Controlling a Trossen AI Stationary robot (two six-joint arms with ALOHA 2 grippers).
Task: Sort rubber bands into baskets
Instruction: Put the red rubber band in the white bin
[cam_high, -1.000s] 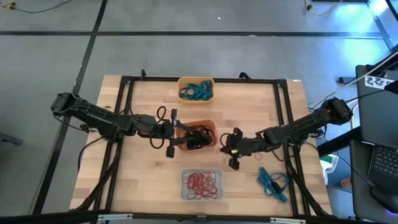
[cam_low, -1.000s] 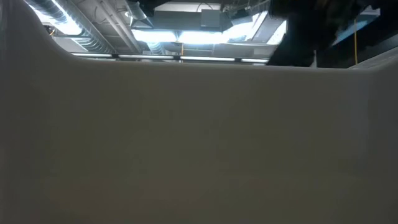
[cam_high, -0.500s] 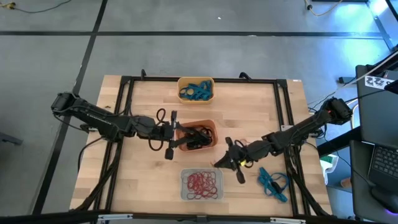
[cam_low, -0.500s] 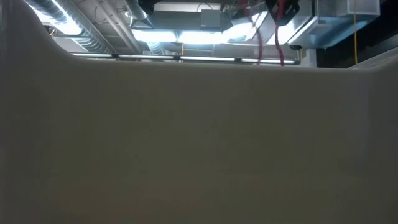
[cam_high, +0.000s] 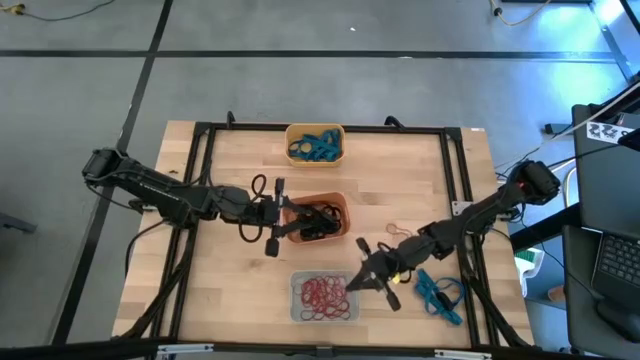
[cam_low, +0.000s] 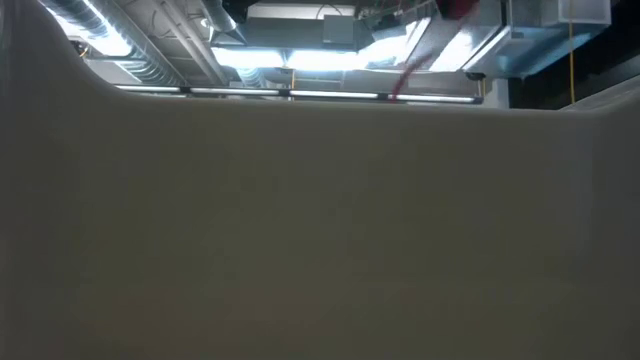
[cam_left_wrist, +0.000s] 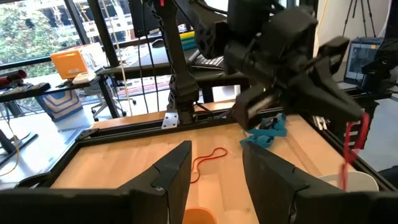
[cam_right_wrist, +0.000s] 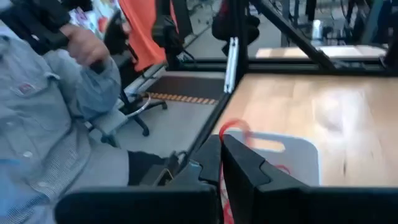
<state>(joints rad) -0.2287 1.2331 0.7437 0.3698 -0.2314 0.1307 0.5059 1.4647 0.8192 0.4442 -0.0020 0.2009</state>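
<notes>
My right gripper (cam_high: 352, 283) is shut on a red rubber band (cam_left_wrist: 349, 144) above the right end of the whitish basket (cam_high: 296, 297), which holds red bands (cam_high: 325, 295). In the middle of the table stands the red-orange basket (cam_high: 338, 205) of black bands, and my left gripper (cam_high: 275, 215) waits open at its left rim. The yellow basket (cam_high: 315, 128) at the far edge holds blue bands. More blue bands (cam_high: 437, 292) lie on the table near the right, and one loose red band (cam_high: 398, 230) beside them. My right gripper pinches the red rubber band between its two fingers. A short loop (cam_right_wrist: 233, 129) sticks out past the fingertips and the rest (cam_left_wrist: 348, 152) hangs slack below them. The fingers come nearly level from the table's right side. The band is clear of table and basket.
A black frame (cam_high: 455, 180) runs around the table's working area. In the low view the whitish basket's wall (cam_low: 300, 230) fills nearly all of the picture. A person in a greyish-blue shirt (cam_right_wrist: 43, 106) sits beyond the table's near left.
My right gripper has moved toward the near edge and the whitish basket, risen a little and tipped from pointing down to nearly level, carrying the red band with it. The loose red band on the table, covered by the arm before, now shows.
</notes>
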